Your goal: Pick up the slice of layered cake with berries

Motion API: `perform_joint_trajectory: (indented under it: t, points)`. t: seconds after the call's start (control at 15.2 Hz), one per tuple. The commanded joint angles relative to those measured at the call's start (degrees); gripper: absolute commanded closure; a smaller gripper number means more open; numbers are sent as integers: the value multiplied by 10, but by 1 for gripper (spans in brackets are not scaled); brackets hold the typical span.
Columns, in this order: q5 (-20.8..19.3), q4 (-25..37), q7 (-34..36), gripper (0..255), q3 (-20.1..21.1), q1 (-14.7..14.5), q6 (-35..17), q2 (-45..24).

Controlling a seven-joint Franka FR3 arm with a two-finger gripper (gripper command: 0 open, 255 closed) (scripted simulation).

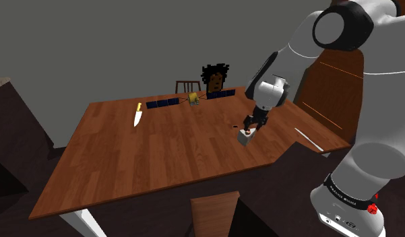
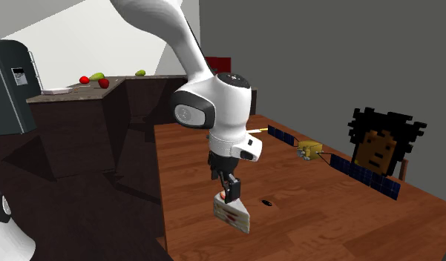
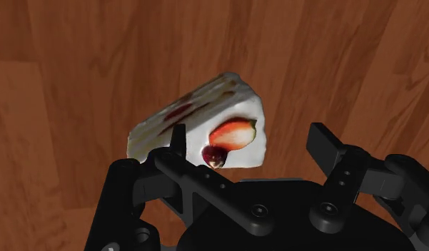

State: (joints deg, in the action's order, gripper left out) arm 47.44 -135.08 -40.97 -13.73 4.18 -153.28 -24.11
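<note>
Blocking part of cake slice (image 3: 205,118): spread jaws.

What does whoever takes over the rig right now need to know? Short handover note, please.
Gripper: open, fingers apart, right at the cake slice. One finger overlaps it and the other stands clear, so nothing is clasped.
Cake slice: white, layered, strawberry on top. It appears to rest on the wooden table, toward the shoulder view's right.
Done: approach.
Left: centre the fingers around the slice, close, lift.
</note>
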Motion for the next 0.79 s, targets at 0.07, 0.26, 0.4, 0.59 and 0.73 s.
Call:
perform_joint_trajectory:
  t: [0.07,0.26,0.4,0.59,0.73]
  points:
    - [28,14,-25,0,17,13,-13,-31]
    - [28,14,-25,255,18,13,-14,-31]
    - [28,14,-25,255,18,13,-14,-31]
    - [28,14,-25,255,18,13,-14,-31]
    - [28,14,-25,255,18,13,-14,-31]
